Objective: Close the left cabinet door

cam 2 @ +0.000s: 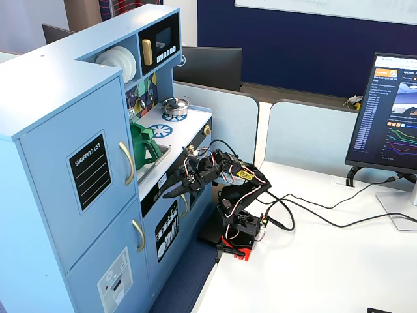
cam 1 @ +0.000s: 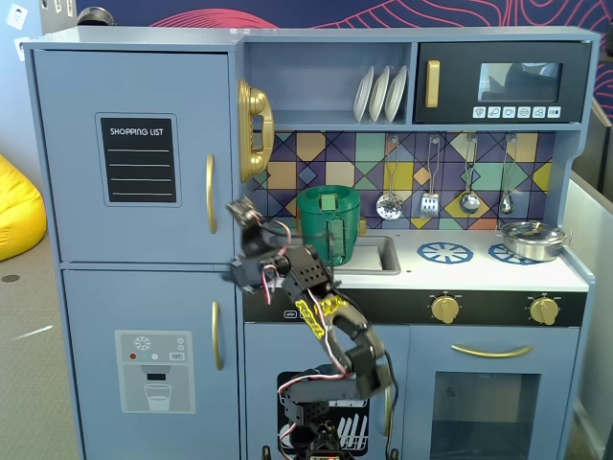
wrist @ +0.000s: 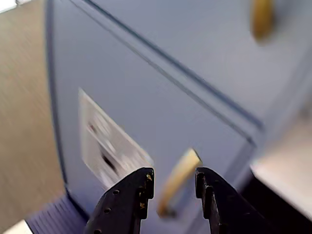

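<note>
The left cabinet door (cam 1: 77, 144) is light blue with a black SHOPPING LIST panel (cam 1: 140, 159) and a curved gold handle (cam 1: 211, 194). It sits flush with the cabinet front in both fixed views (cam 2: 58, 176). My gripper (cam 1: 238, 273) is open and empty. It hovers in front of the seam under this door, near the door's lower right corner (cam 2: 167, 193). In the wrist view the open gripper (wrist: 174, 175) frames the gold handle (wrist: 179, 180) of the lower door with the water-dispenser print (wrist: 161, 97). It does not touch the handle. The upper door's handle (wrist: 262, 17) shows blurred at the top.
A green pitcher (cam 1: 329, 225) stands in the sink behind the arm. A gold toy phone (cam 1: 254, 129) hangs right of the upper door. The black microwave door (cam 1: 503, 84) is at the top right. The arm's base (cam 2: 238, 231) and cables lie on the white table beside a monitor (cam 2: 388, 117).
</note>
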Controlling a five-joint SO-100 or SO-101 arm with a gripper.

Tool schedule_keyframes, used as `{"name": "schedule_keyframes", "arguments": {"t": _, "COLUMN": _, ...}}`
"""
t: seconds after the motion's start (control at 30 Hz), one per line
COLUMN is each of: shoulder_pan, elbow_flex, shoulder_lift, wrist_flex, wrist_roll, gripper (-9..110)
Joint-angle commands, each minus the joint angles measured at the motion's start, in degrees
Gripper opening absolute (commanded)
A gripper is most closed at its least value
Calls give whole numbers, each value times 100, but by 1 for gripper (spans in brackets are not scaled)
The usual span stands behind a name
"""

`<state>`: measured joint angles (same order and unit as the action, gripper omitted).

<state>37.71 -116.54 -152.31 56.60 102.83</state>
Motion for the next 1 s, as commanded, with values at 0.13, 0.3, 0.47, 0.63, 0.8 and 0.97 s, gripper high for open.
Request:
{"name": "schedule_keyframes", "arguments": {"t": 0.13, "shoulder_pan": -2443, "elbow_flex": -1863, "shoulder_lift": -1266, "wrist_flex": 1283, "wrist_roll": -281, "gripper": 0}}
{"name": "schedule_keyframes", "arguments": {"t": 0.3, "shoulder_pan": -3401, "elbow_flex": -3146, "shoulder_lift": -1608, "wrist_flex": 1521, "wrist_roll": -281, "gripper": 0}}
{"name": "schedule_keyframes", "arguments": {"t": 0.47, "shoulder_pan": -3683, "elbow_flex": -4245, "shoulder_lift": -1547, "wrist_flex": 853, "wrist_roll": -879, "gripper": 0}}
{"name": "schedule_keyframes", "arguments": {"t": 0.63, "shoulder_pan": -3630, "elbow_flex": -5071, "shoulder_lift": -1731, "wrist_flex": -114, "wrist_roll": -1002, "gripper": 0}}
{"name": "schedule_keyframes", "arguments": {"t": 0.8, "shoulder_pan": -3630, "elbow_flex": -5511, "shoulder_lift": -1986, "wrist_flex": -9, "wrist_roll": -1099, "gripper": 0}}
{"name": "schedule_keyframes", "arguments": {"t": 0.97, "shoulder_pan": -3498, "elbow_flex": -5511, "shoulder_lift": -2549, "wrist_flex": 765, "wrist_roll": -1521, "gripper": 0}}
